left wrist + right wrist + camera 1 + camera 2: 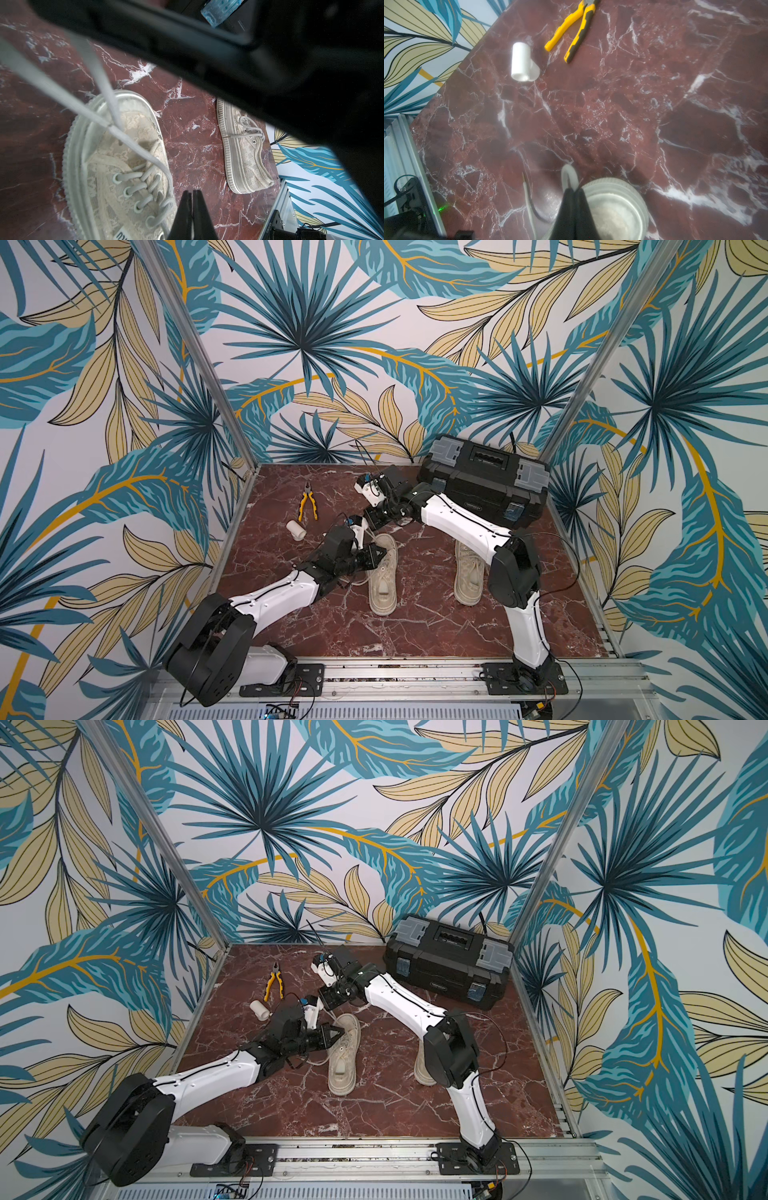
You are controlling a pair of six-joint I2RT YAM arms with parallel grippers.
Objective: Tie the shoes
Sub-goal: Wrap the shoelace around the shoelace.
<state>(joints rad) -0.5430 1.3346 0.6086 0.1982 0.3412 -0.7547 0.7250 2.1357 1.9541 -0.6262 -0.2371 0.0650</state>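
Pinching lace (pixel 566 169) loop in clenched right gripper (pixel 572 190), holding strands taut above shoe (pixel 104 187) toe, likely for cinching; bracing with shut left gripper (pixel 191 194) by eyelets (pixel 127 190) (grasp unclear).

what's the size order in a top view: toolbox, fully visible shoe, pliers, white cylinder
Largest to smallest:
1. toolbox
2. shoe
3. pliers
4. white cylinder
The toolbox sits farthest back yet looks largest, so the ranking holds.

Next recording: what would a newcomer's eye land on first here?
The loud leaf-print walls, then two beige shoes mid-table on red marble. The left gripper and right gripper meet over one shoe, the right pinching its lace.
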